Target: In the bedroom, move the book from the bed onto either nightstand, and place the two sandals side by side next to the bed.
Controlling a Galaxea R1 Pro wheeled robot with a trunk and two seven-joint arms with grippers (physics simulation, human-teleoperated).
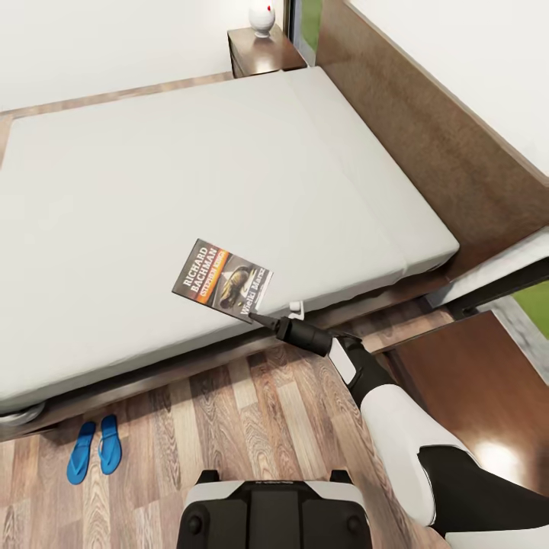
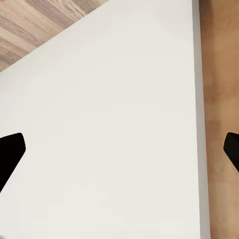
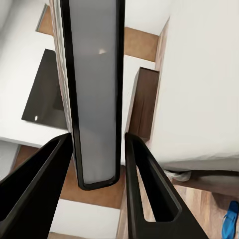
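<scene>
I've got the right pincer [image 1: 256, 315] at the near edge of the bed [image 1: 114, 320], its fingers [image 3: 149, 189] closed on the near corner of the book [image 1: 223, 281], which sits edge-on between them in the right wrist view. The left pincer's fingertips [image 2: 11, 152] are spread wide open. Both sandals [image 1: 94, 448] lie side by side on the floor [image 1: 252, 412], near left of the bed, with a nightstand [image 1: 263, 52] at the far corner.
</scene>
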